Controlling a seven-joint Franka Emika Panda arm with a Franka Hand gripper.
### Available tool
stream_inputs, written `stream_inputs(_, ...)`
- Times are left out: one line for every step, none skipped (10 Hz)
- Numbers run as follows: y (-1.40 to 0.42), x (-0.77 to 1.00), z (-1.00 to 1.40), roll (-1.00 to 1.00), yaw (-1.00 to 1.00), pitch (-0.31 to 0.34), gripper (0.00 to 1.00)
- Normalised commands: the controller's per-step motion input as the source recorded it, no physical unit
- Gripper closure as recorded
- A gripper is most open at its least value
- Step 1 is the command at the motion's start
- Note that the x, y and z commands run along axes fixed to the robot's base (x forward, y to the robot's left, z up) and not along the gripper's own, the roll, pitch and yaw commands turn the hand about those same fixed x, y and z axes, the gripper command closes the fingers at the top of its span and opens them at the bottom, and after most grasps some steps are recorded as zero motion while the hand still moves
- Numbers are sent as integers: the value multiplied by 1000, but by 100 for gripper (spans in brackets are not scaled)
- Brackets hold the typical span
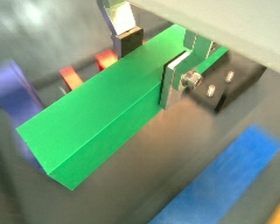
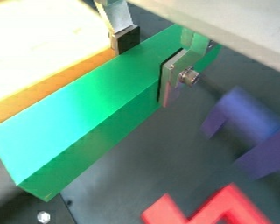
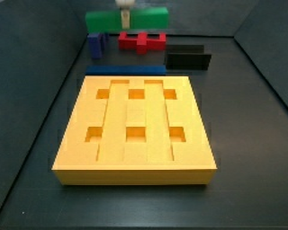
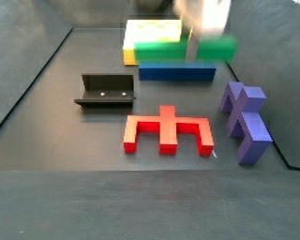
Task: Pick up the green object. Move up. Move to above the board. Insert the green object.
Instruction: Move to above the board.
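The green object [image 1: 95,114] is a long bright green bar. It lies between the two fingers of my gripper [image 1: 152,63], which is shut on it near its middle; the same hold shows in a wrist view [image 2: 150,59]. In a side view the bar [image 3: 153,18] hangs under the gripper [image 3: 126,14] at the far end, above the small pieces. In a side view [image 4: 159,52] it is beside the gripper [image 4: 213,33], which is blurred. The orange-yellow board [image 3: 134,112] with square holes lies nearer; its edge [image 2: 38,52] runs beside the bar.
A flat blue bar [image 3: 122,69] lies at the board's far end [image 4: 178,72]. A red piece [image 4: 169,131], a purple piece [image 4: 247,122] and the black fixture [image 4: 105,92] stand on the dark floor. Dark walls ring the floor.
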Motion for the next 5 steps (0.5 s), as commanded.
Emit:
stream_inputs(3,-9,1400,8,-6,7,100)
stream_inputs(3,6,1400,4,-2,24,100)
stream_inputs(2,10,1400,4,-8,64,100)
stream_inputs(3,19,1400,2,-3,69,100)
stream_inputs(1,18,549,0,-5,70,100)
